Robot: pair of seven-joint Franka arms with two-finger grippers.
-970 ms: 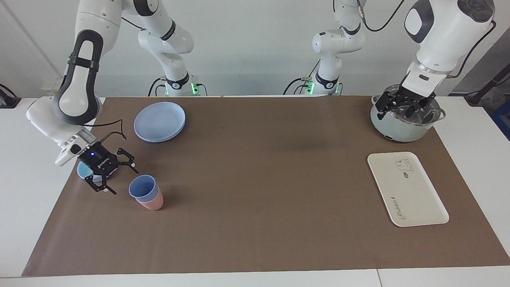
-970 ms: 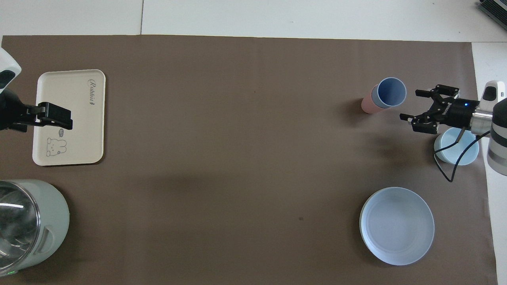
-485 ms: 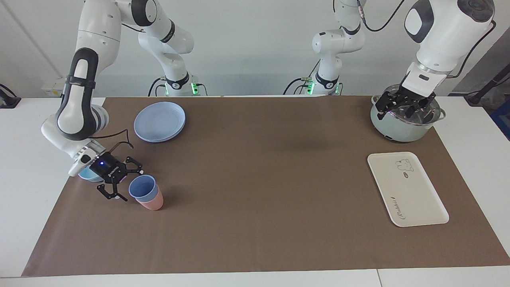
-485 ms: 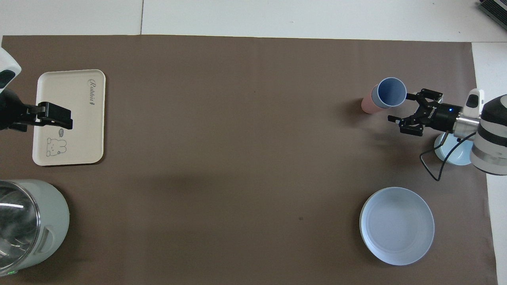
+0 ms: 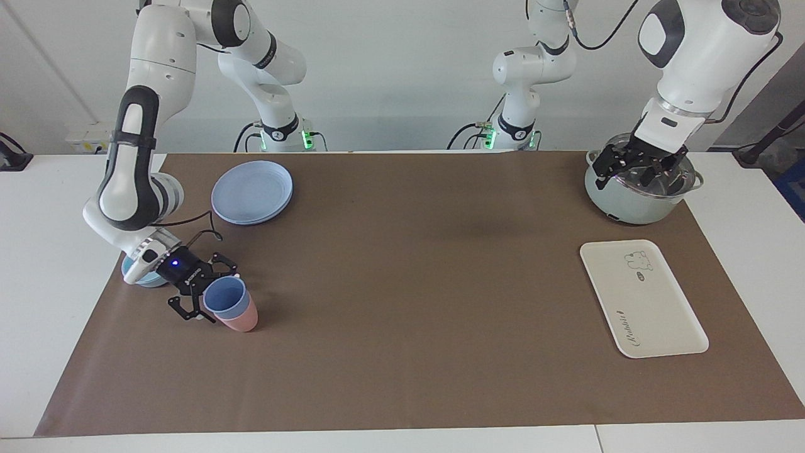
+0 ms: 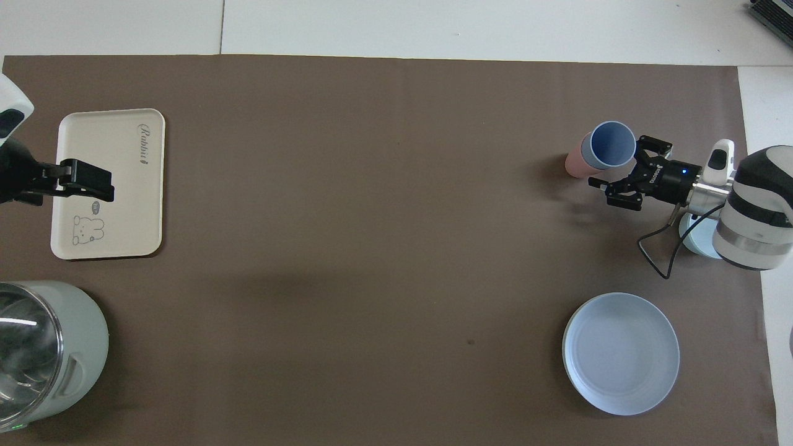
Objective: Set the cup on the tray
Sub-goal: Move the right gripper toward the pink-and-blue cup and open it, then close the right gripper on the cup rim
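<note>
Right tool [image 5: 207, 296], fingers spread, flanks my blue cup [image 5: 224, 297], nested in the pink cup [image 5: 240, 321] on the desk. Left tool [image 5: 638, 165] waits over the tray, fingers spread. Grasp, carry and placing on the tray [image 5: 654, 314] remain, I judge.

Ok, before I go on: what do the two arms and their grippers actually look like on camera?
Both arms are glossy white with black joint bands and dark panels. Each ends in a black skeletal two-finger gripper: the right gripper shows a small blue light and a loose black cable loop; the left gripper has a black cable running up its arm. Green lights glow at both bases.
</note>
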